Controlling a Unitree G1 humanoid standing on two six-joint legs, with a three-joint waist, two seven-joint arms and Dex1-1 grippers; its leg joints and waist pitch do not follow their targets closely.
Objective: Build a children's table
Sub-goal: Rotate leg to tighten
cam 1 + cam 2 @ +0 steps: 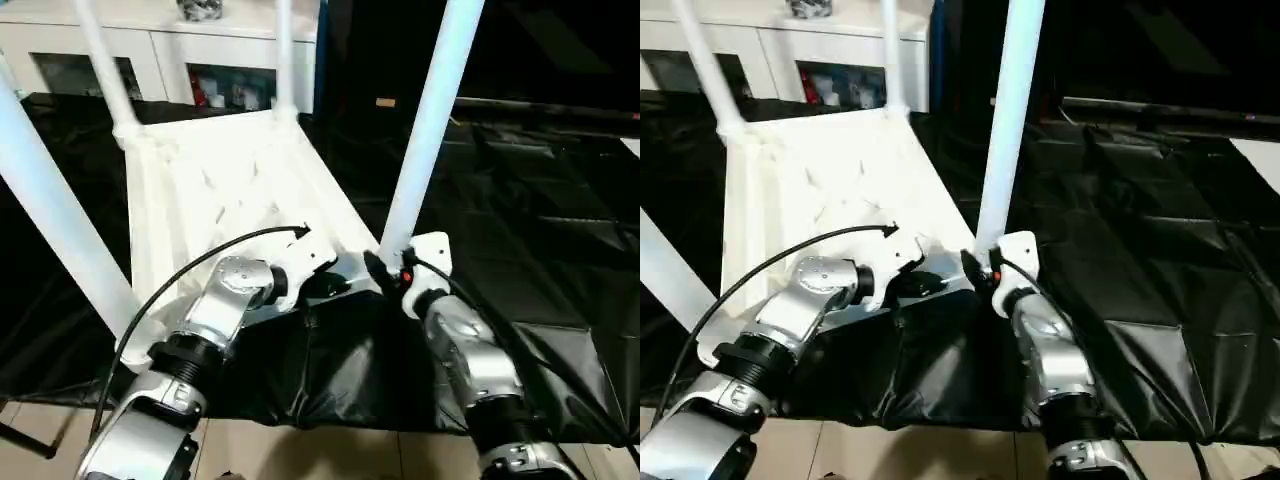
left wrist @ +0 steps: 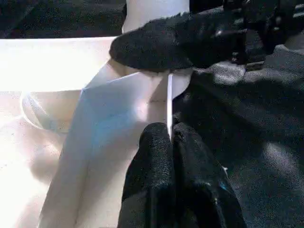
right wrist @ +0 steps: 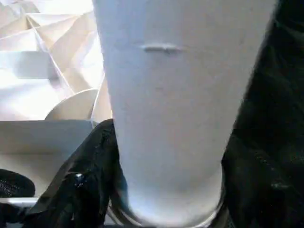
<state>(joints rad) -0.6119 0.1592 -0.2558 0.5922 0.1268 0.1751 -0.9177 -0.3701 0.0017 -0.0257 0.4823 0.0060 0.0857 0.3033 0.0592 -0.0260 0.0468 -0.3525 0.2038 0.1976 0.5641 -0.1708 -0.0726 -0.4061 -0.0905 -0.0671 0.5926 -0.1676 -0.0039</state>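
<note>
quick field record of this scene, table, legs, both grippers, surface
table top: table top lying underside up, ribs showing
legs: four standing in the corner sockets
near right leg: leg upright, base between the right gripper's jaws
right gripper: right gripper around that leg's base
left gripper: left gripper shut on the table top's near rim
surface: black sheet
background: white cabinet

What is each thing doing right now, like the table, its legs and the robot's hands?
Table top: upside down on the black sheet, ribs showing.
Four legs: all standing up from the corners.
Left hand: shut, pinching the top's thin edge.
Right hand: fingers on both sides of the near right leg's base.
Cabinet: glass doors closed.
</note>
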